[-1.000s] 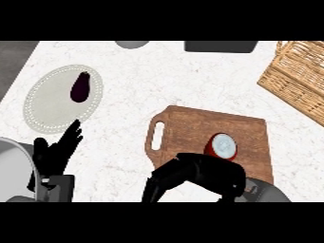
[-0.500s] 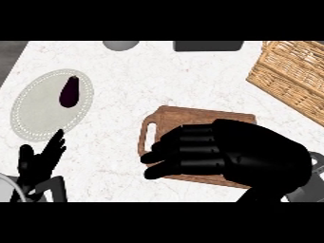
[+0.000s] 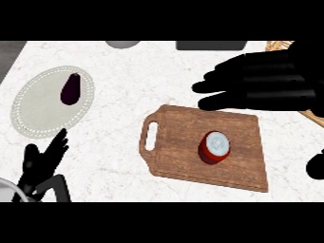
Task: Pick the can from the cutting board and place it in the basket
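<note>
1. Red can (image 3: 214, 147) standing on the wooden cutting board (image 3: 185, 152) at lower centre of the frame, pale lid facing up, nothing touching it.
2. Right hand (image 3: 266, 83) at upper right, large and dark, fingers stretched out toward the left and holding nothing; above the board's far edge, well apart from the can.
3. Basket (image 3: 317, 118) at the right edge, mostly hidden behind that hand, only wicker strips showing.
4. Left hand (image 3: 43, 163) at lower left, open, fingers pointing up, resting over the white marbled tabletop (image 3: 136, 80).
5. White plate (image 3: 42, 107) at upper left, carrying a dark purple item (image 3: 70, 88), possibly an eggplant.
6. Grey round object (image 3: 124, 44) and dark rectangular object (image 3: 211, 45) along the top edge, both cut off.
</note>
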`<state>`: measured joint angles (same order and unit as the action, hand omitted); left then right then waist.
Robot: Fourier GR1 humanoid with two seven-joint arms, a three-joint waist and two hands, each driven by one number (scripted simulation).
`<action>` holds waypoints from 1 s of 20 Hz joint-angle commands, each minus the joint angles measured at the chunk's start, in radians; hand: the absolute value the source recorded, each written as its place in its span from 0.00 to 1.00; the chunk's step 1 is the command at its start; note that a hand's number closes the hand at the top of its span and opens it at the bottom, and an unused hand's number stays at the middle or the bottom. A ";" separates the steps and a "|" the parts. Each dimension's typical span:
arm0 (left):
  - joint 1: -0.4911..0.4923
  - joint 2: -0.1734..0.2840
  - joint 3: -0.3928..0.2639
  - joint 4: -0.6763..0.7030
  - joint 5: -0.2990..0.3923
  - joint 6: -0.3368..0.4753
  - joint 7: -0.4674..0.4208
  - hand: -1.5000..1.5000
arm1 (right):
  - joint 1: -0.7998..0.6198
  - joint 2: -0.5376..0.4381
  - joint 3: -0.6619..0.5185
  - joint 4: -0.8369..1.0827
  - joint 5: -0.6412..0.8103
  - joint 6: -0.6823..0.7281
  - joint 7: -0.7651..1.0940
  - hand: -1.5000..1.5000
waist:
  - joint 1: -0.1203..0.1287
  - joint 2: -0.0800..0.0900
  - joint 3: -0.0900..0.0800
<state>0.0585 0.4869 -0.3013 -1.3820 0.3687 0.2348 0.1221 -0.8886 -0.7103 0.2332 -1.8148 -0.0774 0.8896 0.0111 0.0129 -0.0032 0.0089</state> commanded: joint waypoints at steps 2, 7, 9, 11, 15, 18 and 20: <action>-0.003 -0.032 -0.021 0.037 0.013 -0.014 0.044 0.50 | -0.115 -0.127 0.003 0.099 0.027 0.219 -0.061 0.00 | 0.004 0.010 -0.010; 0.049 0.005 0.016 0.027 0.039 -0.047 0.004 0.50 | -0.145 -0.195 0.021 0.119 0.100 0.273 -0.152 0.00 | 0.016 0.010 -0.009; 0.029 -0.032 -0.012 0.034 0.016 -0.014 0.024 0.50 | -0.117 -0.179 0.044 0.099 0.128 0.241 -0.175 0.00 | 0.005 0.010 -0.008; -0.001 -0.035 -0.012 0.045 0.013 -0.007 0.054 0.50 | -0.144 -0.156 0.062 0.108 0.108 0.230 -0.150 0.00 | -0.002 0.008 -0.009; 0.037 0.001 0.020 0.026 0.032 -0.043 0.039 0.50 | -0.065 -0.160 0.074 0.109 0.152 0.190 -0.228 0.00 | 0.001 0.010 -0.008; 0.039 -0.044 -0.005 0.013 0.009 -0.013 0.044 0.50 | 0.002 -0.100 0.129 0.075 0.205 0.110 -0.202 0.00 | -0.004 0.008 -0.008; 0.076 -0.038 0.001 0.007 -0.014 -0.005 0.000 0.50 | -0.016 -0.083 0.140 0.125 0.241 0.110 -0.241 0.00 | 0.009 0.010 -0.008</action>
<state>0.1158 0.4714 -0.3015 -1.4190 0.3587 0.2070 0.0896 -0.9305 -0.8284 0.3458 -1.7211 0.1021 0.9745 -0.1264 0.0201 -0.0002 0.0142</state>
